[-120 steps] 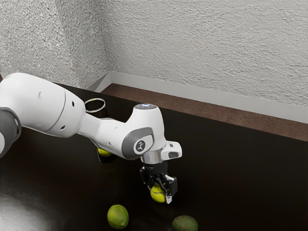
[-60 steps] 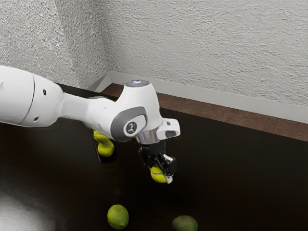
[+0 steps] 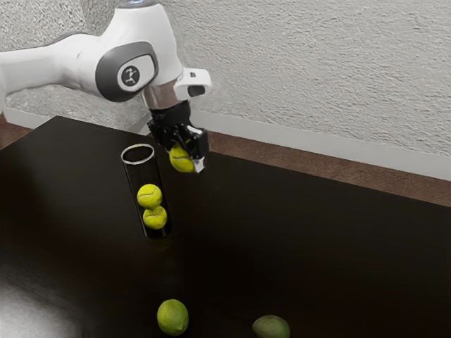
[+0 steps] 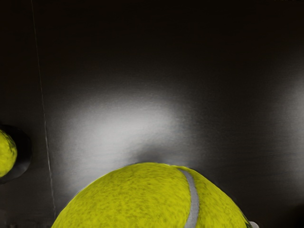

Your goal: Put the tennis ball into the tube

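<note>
The dark bench (image 3: 303,232) is smooth and glossy, so anything dropped on it would probably roll. Above it, the arm (image 3: 130,67) reaches out; if it swings sideways while too low, the ball or the hand could catch the tube's mouth.

That tube (image 3: 137,164) stands upright on the bench, clear and narrow, with a pale ring round its opening. Being tall and slim, it could tip from a knock near the top. I can't judge from here whether the ball is high enough to clear it.

The jaws are closed on the tennis ball (image 3: 182,158), which is in the air near the tube's mouth, off to the exterior view's right. It is not over the opening, so letting go here would send it down outside. A smaller miss, with the centres out of line, could leave it perched on the ring or bouncing off. The round surface might also turn in the grip if it brushes the edge.

Inside the tube, an upper ball (image 3: 149,196) rests on a lower ball (image 3: 155,217). There seems to be room above them, so fit worries me less than aim.
</note>
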Motion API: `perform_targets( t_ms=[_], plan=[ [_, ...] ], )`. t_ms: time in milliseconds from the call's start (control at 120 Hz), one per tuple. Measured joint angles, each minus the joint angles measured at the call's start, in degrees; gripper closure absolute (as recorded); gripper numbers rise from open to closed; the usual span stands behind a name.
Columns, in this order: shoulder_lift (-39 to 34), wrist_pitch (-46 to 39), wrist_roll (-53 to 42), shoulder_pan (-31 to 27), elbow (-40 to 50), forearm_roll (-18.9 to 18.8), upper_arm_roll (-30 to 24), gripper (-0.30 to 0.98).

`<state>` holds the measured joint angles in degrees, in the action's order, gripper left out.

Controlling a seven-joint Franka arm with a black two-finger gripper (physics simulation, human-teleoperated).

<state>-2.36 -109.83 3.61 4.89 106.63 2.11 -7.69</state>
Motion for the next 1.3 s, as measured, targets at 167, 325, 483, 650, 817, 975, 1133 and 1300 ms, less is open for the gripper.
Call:
perform_targets(
  t_ms=[167, 325, 483, 650, 817, 975, 1133, 1300],
  plan=[
    [2.0, 3.8, -0.1, -5.8, -3.9, -1.4, 0.1, 0.32],
    [4.4, 6.0, -0.2, -11.1, -7.5, -2.5, 0.0, 0.31],
    [7.9, 7.4, -0.2, -12.3, -10.1, -3.6, 0.0, 0.32],
    [9.9, 8.0, -0.3, -12.5, -11.0, -4.4, 0.0, 0.31],
    [11.4, 8.5, -0.4, -14.8, -12.8, -5.0, 0.0, 0.31],
    [15.3, 9.0, -0.5, -16.3, -16.9, -5.7, 0.0, 0.32],
    [16.7, 9.4, -0.6, -16.9, -18.3, -6.1, -0.1, 0.32],
    [15.8, 9.9, -0.7, -17.2, -17.8, -6.1, -0.4, 0.32]
  ],
)
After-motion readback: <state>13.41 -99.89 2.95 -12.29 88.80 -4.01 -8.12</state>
